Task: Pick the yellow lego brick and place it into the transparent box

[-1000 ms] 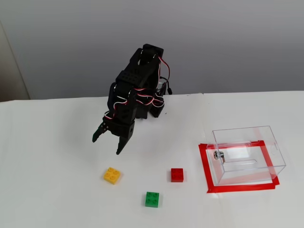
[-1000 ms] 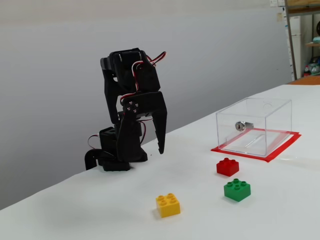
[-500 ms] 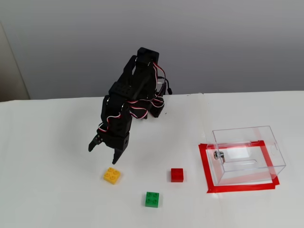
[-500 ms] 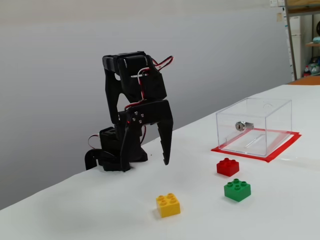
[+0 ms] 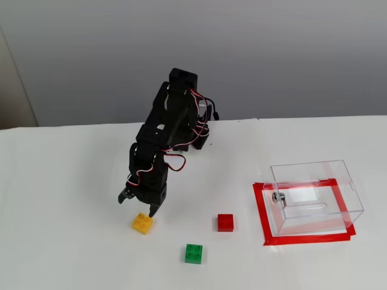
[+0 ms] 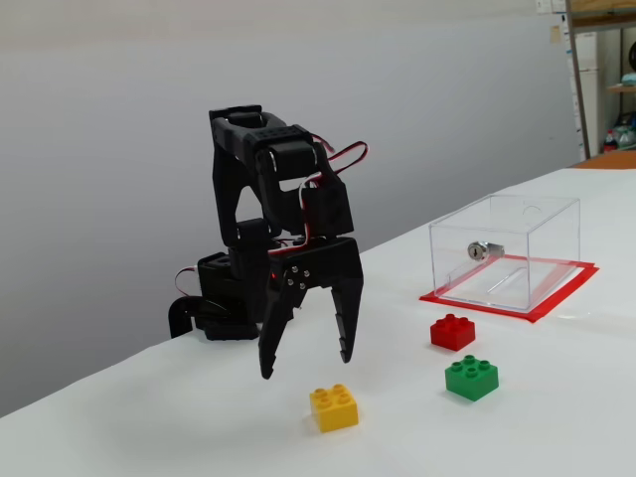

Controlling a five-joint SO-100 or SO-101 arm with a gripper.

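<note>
The yellow lego brick (image 5: 143, 223) sits on the white bench (image 5: 66, 241), studs up, just below the claw (image 5: 138, 204), which hangs spread wide and empty above it. In a fixed view from the side, the claw (image 6: 305, 366) has its two tips apart and clear of the brick (image 6: 334, 407), the brick lying slightly toward the right-hand tip rather than centred between them. That offset is the main risk: if the claw descends as it stands, one tip may land on the studs or nudge the brick sideways instead of straddling it. How far off centre it is in depth I cannot tell from these angles. The brick sits square to the claw, so closing on its sides is unlikely to spin it or let it slip out. The red brick (image 5: 225, 222) and the green brick (image 5: 193, 253) lie well apart, so they are unlikely to interfere. The transparent box (image 5: 314, 196), on its red tape frame (image 5: 263, 220), stands farther right; its thin walls could be knocked during the carry.
</note>
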